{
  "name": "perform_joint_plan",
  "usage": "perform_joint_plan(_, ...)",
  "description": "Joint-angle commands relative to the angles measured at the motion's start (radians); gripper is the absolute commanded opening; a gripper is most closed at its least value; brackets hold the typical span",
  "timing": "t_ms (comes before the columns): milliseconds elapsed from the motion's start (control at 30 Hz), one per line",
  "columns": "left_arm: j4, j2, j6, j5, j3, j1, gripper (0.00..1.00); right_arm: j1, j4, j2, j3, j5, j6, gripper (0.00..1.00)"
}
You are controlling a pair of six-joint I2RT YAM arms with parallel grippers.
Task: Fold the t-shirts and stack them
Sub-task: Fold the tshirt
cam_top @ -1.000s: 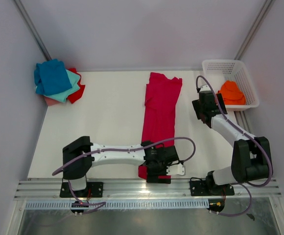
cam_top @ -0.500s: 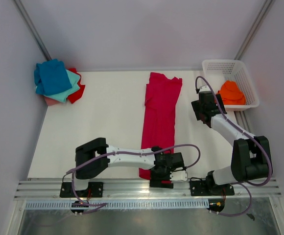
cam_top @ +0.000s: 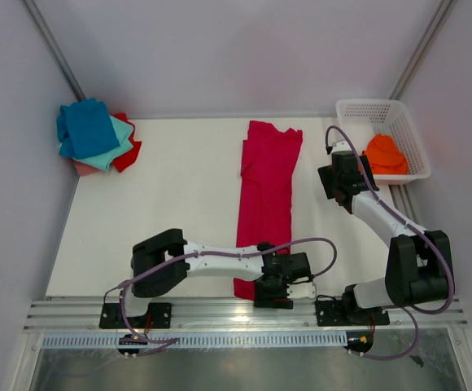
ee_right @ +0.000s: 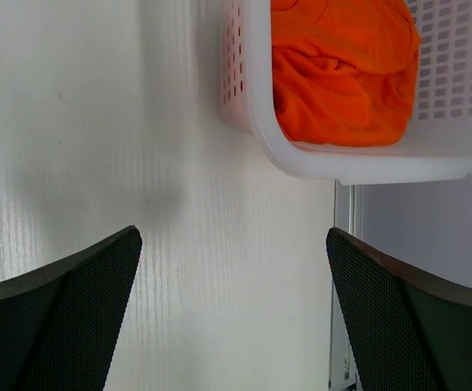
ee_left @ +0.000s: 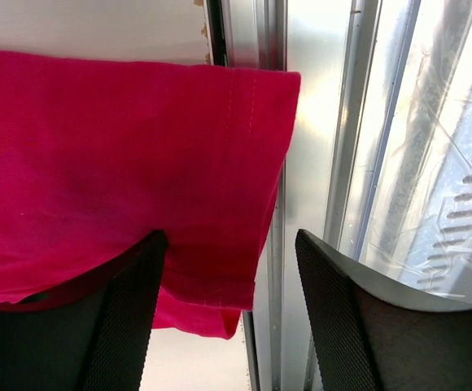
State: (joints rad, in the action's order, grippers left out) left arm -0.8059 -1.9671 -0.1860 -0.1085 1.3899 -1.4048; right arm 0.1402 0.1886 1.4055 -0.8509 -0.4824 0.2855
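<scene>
White table [cam_top: 171, 212], left gripper [ee_left: 229, 240] spread astride crimson t-shirt [ee_left: 98, 147] hem, right gripper [ee_right: 232, 232] released beside basket [ee_right: 252, 106]

White lattice basket [cam_top: 382, 110] at table [cam_top: 171, 212] far-right corner; metal rail [cam_top: 220, 308] near edge.

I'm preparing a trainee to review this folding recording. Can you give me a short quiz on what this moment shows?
1. True or false: the orange t-shirt lies inside the white basket.
2. Which part of the crimson t-shirt is the left hand at? A) its near end B) its far end C) its middle
3. Fill in: the top t-shirt of the stack in the far left corner is ____.

Key: 1 true; 2 A; 3 blue.
</scene>
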Motion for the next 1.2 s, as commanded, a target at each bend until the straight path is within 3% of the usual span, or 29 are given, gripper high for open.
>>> perform_joint_plan(0, 0.024, -0.047, 0.019, -0.042, 0.02, -0.002, 0.65, 0.001, -0.029, -0.06, -0.016, 0.008, -0.005, 0.99)
perform_joint_plan(167, 0.013, -0.065, 0.033, -0.049, 0.034, -0.002, 0.52, 0.001, -0.029, -0.069, -0.016, 0.01, -0.003, 0.99)
perform_joint_plan(567, -0.012, -0.089, 0.053, -0.079, 0.043, -0.002, 0.57, 0.002, -0.031, -0.083, -0.011, 0.008, 0.0, 0.99)
perform_joint_plan(733, 0.013, -0.087, 0.056, -0.03, 0.014, -0.002, 0.59, 0.001, -0.029, -0.083, -0.011, 0.011, 0.0, 1.0)
perform_joint_plan(1167, 0.01, -0.179, 0.118, 0.056, 0.041, 0.0, 0.54, 0.001, -0.029, -0.1, -0.013, 0.008, 0.003, 0.99)
